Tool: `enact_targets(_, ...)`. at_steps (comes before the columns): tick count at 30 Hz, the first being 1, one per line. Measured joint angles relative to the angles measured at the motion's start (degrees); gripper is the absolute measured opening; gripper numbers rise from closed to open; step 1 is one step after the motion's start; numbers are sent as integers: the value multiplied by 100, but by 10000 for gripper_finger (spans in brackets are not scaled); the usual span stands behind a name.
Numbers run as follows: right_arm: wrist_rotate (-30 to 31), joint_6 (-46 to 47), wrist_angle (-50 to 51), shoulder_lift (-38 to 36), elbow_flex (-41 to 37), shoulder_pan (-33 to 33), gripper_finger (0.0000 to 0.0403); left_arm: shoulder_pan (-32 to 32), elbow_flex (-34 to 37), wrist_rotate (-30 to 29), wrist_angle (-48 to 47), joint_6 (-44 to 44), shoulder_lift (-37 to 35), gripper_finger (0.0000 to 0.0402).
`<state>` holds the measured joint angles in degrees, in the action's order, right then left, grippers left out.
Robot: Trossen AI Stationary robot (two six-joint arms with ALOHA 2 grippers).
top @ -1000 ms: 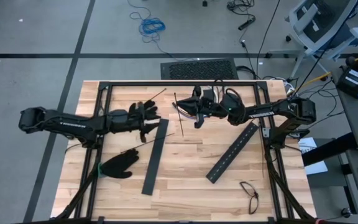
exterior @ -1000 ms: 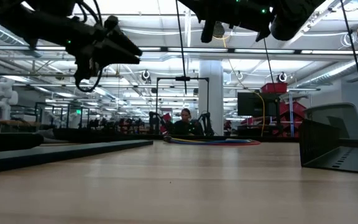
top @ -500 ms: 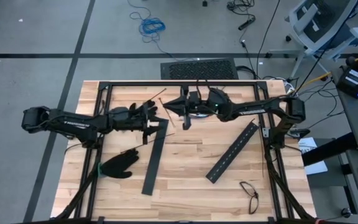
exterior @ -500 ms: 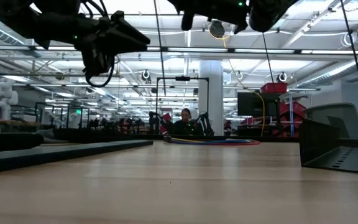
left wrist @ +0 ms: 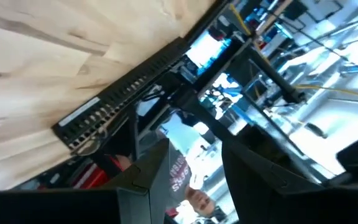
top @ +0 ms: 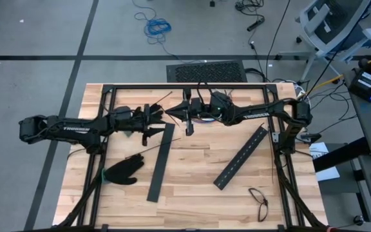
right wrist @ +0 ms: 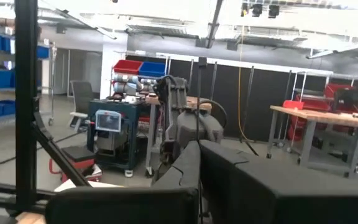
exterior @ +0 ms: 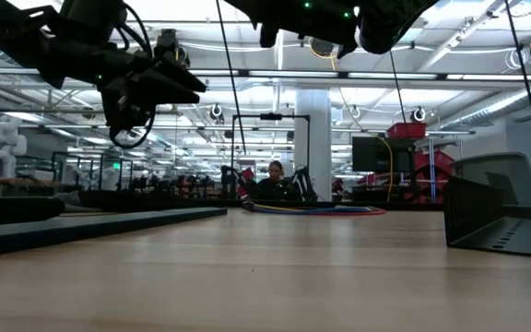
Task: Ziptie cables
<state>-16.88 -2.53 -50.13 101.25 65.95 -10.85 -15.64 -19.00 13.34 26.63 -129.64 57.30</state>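
Your right gripper (top: 187,113) is clamped on a ziptie (top: 190,124) above the counter's (top: 192,180) far side — cables (exterior: 316,209) lie beneath; your left gripper (top: 158,117) sits narrowly parted, holding nothing I can see

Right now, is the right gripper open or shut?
Shut. In the right wrist view the right gripper's two dark fingers meet with no gap, pinching a thin dark ziptie that sticks out above them.
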Motion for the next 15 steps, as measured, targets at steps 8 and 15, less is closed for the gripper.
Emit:
enact_targets(8, 0, -580, 73, 0, 81, -4, 0, 20, -122, -780, 8, -337, 9, 144)
enact_targets(15, -154, -1116, 320, -2, 564, -2, 0, 76, -293, -1001, 388, -349, 9, 144)
